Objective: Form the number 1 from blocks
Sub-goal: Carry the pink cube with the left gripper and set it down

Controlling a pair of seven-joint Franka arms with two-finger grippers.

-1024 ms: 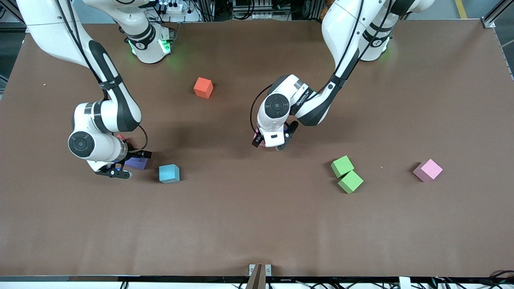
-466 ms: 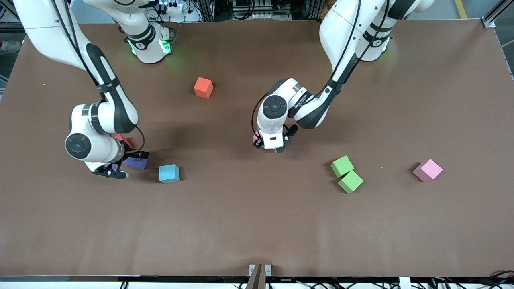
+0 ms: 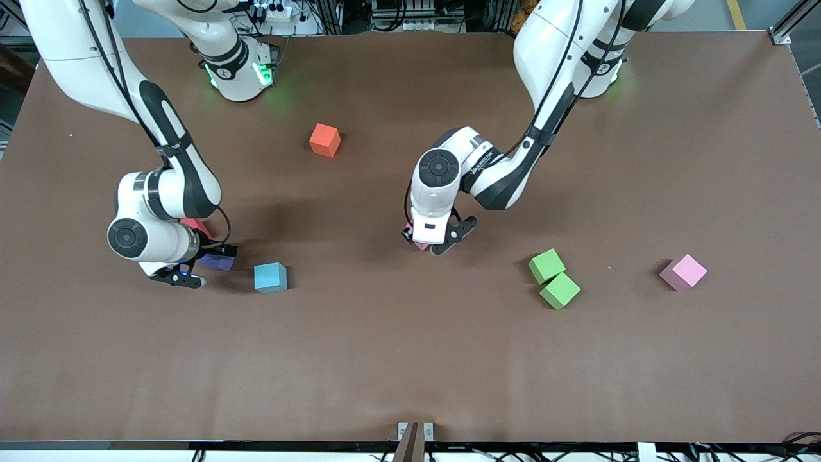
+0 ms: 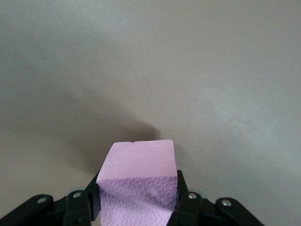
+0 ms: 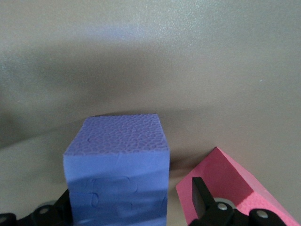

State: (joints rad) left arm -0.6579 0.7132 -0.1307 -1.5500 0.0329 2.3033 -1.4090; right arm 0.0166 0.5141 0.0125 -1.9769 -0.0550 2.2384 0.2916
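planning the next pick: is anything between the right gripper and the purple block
Nothing visible: the right gripper already brackets the purple block. A red cube lies right beside it, by one finger.

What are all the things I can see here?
table: one, brown, under everything
orange cube: one, orange, nearest the robots' bases
red cube: one, red, beside the purple block
purple block: one, purple, between the right pincer's open fingers
blue block: one, light blue, beside the purple block
green blocks: two, green, touching
loose pink block: one, pink, toward the left arm's end
held pink block: one, pink, in the left pincer
left pincer: one, black, mid-table
right pincer: one, black, around the purple block
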